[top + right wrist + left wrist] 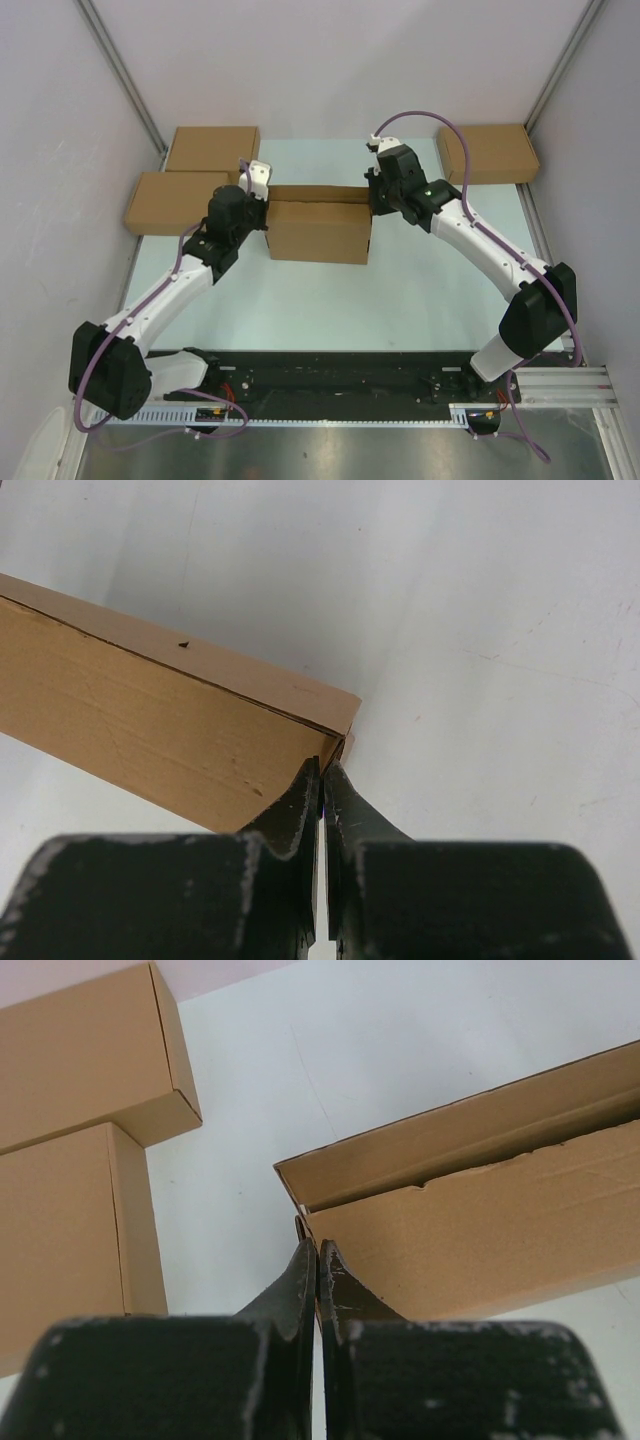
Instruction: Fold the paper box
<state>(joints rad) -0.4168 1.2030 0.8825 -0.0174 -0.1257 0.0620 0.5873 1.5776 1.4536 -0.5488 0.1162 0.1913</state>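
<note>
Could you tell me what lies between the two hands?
The paper box, left hand at one end, right hand at the other, as the top view shows.

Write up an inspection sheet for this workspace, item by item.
Surface: pale table, faint scuff marks.
Job's things: paper box at the centre, formed up, with a gap along its lid edge.
Clutter: left boxes, two, one behind the other; right box at the rear; all apart from the paper box.
Grippers: left gripper shut, tips at the box's left end; right gripper shut, tips at its right corner.
Cables: purple cables along both arms.
Surroundings: white walls.
</note>
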